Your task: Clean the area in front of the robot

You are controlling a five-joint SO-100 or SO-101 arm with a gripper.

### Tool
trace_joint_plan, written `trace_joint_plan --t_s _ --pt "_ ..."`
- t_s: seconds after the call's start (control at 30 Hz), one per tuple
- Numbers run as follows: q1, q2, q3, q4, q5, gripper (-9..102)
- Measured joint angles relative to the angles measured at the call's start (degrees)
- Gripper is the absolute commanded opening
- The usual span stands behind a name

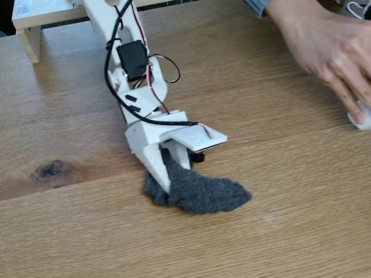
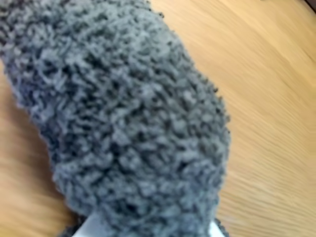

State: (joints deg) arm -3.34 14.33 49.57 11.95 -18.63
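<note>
Mid-wipe: the robot (image 1: pixel 136 75) has its gripper (image 1: pixel 174 174) clamped on a fuzzy grey cloth (image 1: pixel 200 191), pressed flat mid-tabletop (image 1: pixel 290 231). Next, I'd guess, a sweep toward the near edge.

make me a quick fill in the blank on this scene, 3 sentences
1. The gripper is shut on a fuzzy ____ cloth.
2. The cloth lies on a ____ table.
3. At the right edge of the fixed view, a hand touches a small ____ object.

Missing words: grey; wooden; white
</note>
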Motion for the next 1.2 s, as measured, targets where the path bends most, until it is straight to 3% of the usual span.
trace_joint_plan --t_s 0.27,0.5,0.7,1.0,1.1,1.2 --pt "10.81 -1.76 0.00 -3.96 -5.54 0" --pt "11.78 -1.23 -0.44 -3.69 -6.86 0" --pt "16.17 10.46 0.53 14.15 -1.67 0" --pt "20.57 37.18 4.83 61.26 5.36 0" --pt "23.38 45.00 12.39 65.04 7.65 0" --pt "27.86 52.12 24.43 61.26 6.94 0"
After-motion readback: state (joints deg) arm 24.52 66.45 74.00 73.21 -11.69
